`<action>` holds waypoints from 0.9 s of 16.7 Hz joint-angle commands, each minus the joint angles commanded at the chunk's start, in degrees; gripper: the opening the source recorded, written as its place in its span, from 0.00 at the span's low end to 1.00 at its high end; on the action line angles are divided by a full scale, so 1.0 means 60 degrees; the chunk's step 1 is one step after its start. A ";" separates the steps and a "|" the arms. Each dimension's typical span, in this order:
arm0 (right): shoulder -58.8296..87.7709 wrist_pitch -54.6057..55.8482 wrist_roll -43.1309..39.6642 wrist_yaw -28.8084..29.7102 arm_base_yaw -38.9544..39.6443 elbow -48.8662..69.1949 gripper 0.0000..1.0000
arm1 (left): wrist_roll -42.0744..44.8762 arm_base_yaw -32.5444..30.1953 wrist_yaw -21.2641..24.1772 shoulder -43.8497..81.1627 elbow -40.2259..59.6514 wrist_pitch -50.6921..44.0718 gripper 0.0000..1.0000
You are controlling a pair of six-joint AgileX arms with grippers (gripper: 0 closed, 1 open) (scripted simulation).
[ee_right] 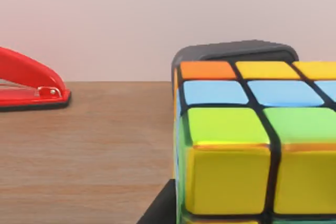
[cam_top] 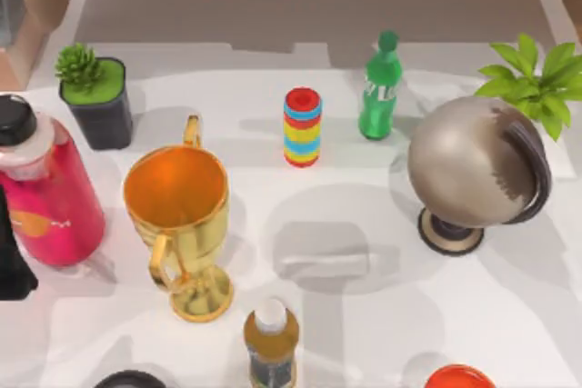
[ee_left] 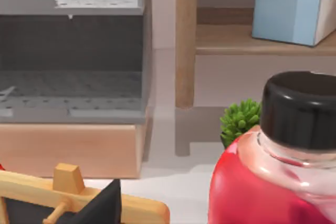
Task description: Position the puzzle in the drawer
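The puzzle (ee_right: 252,145) is a colour cube with yellow, green, blue and orange tiles. It sits very close in the right wrist view on a brown wooden surface, with a dark grey shape (ee_right: 236,51) behind it. A dark part of my right gripper (ee_right: 160,211) shows right beside the cube's near lower corner. The drawer (ee_left: 71,85) is a grey open box on a wooden base, seen in the left wrist view. My left arm (cam_top: 11,265) is at the table's left edge beside a red bottle (cam_top: 45,193).
A red stapler (ee_right: 29,85) lies on the same wooden surface as the cube. On the table stand a gold cup (cam_top: 182,224), a potted plant (cam_top: 95,97), a ring stack (cam_top: 302,126), a green bottle (cam_top: 380,88), a globe (cam_top: 473,170) and an amber bottle (cam_top: 271,343). A tissue box (ee_left: 294,11) sits on a shelf.
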 joint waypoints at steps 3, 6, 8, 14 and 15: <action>-0.0040 -0.0057 0.0022 0.0019 0.0031 -0.0030 0.00 | 0.0000 0.0000 0.0000 0.0000 0.0000 0.0000 1.00; 0.0000 -0.0043 0.0037 0.0006 -0.0019 0.0006 0.00 | 0.0000 0.0000 0.0000 0.0000 0.0000 0.0000 1.00; -0.0190 -0.0334 0.0072 -0.0015 -0.0202 0.0125 0.00 | 0.0000 0.0000 0.0000 0.0000 0.0000 0.0000 1.00; -0.1346 -0.3450 0.0224 -0.0257 -0.2367 0.1445 0.00 | 0.0000 0.0000 0.0000 0.0000 0.0000 0.0000 1.00; -0.1510 -0.4199 0.0210 -0.0338 -0.2892 0.1777 0.00 | 0.0000 0.0000 0.0000 0.0000 0.0000 0.0000 1.00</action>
